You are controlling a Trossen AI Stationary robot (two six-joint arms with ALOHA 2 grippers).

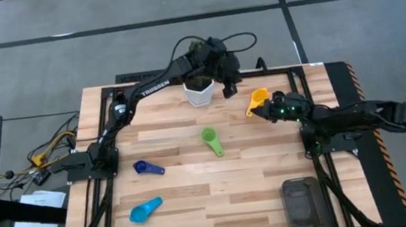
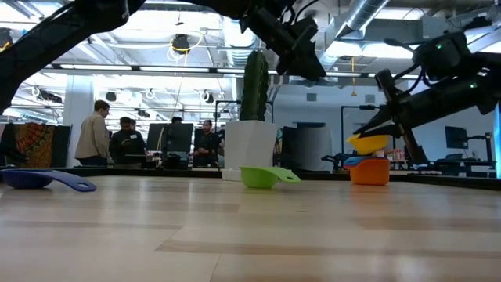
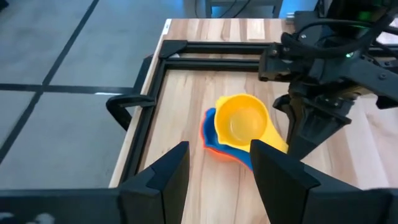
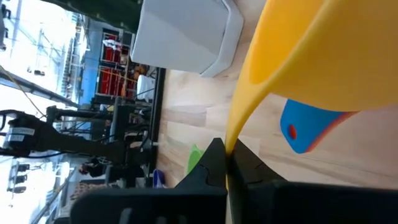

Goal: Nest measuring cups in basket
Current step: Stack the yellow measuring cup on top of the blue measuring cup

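A yellow measuring cup (image 3: 241,122) sits over a blue cup (image 3: 209,124) and an orange cup (image 2: 369,172) stacked at the table's far right; my right gripper (image 1: 269,111) is shut on it. My left gripper (image 3: 217,177) hangs open above the table by the white pot (image 1: 199,91), its fingers pointing at the stack and touching nothing. A green cup (image 1: 211,141) lies mid-table, bowl up in the low view. A dark blue cup (image 1: 148,167) and a light blue cup (image 1: 145,209) lie toward the left. The dark grey basket (image 1: 303,203) stands at the near right. My right gripper pinches the yellow cup's flat handle (image 4: 239,124) between its two shut fingers (image 4: 208,163), coming nearly level from the table's right side. The cup's bowl (image 2: 368,143) tilts just over the blue and orange cups. Whether it rests in them, I cannot tell.
The white pot with a green cactus (image 2: 253,86) stands at the far centre, close to my left gripper. Black frame rails (image 3: 205,46) run along the table's far and right edges. People (image 2: 98,129) stand in the room beyond the table.
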